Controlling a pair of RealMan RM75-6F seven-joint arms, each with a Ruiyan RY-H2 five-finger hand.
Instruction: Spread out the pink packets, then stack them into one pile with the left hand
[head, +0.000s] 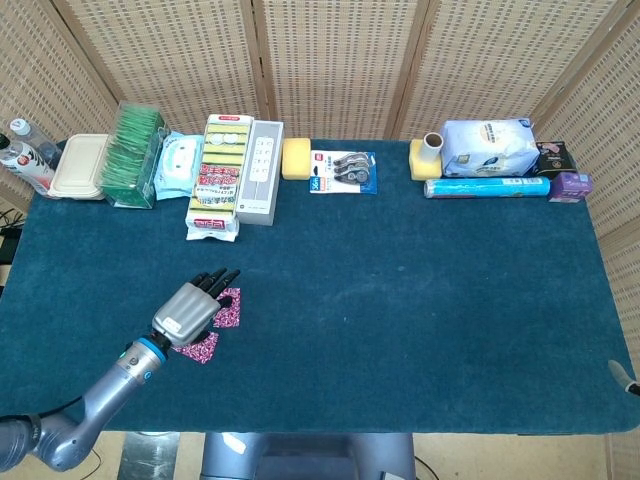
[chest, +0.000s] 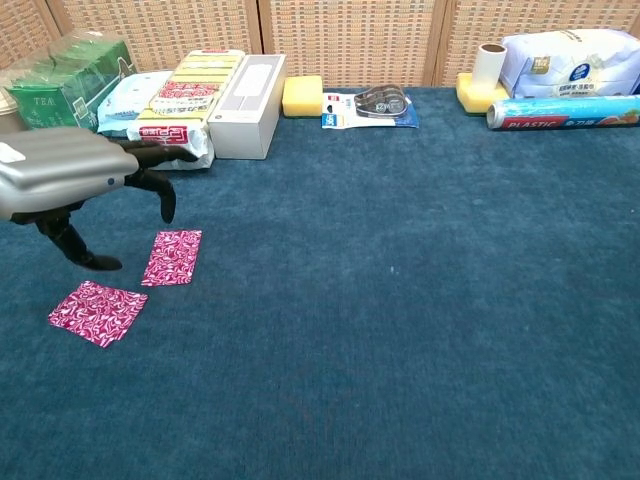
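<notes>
Two pink patterned packets lie flat on the blue cloth at the front left. One packet (chest: 173, 257) (head: 229, 311) lies lengthwise; the other packet (chest: 97, 311) (head: 201, 347) lies nearer the front, turned at an angle. The two lie close together but apart. My left hand (chest: 80, 180) (head: 193, 309) hovers above them, raised off the cloth, fingers spread and holding nothing. In the head view it partly covers both packets. Only a dark tip of my right hand (head: 622, 375) shows at the table's right front edge; its fingers are out of sight.
Along the back edge stand a green tea box (chest: 62, 88), wet wipes (chest: 130, 98), sponge pack (chest: 180, 105), white box (chest: 248, 105), yellow sponge (chest: 302, 96), tape pack (chest: 370, 105), paper roll (chest: 488, 64), white bag (chest: 570, 62) and plastic wrap (chest: 565, 111).
</notes>
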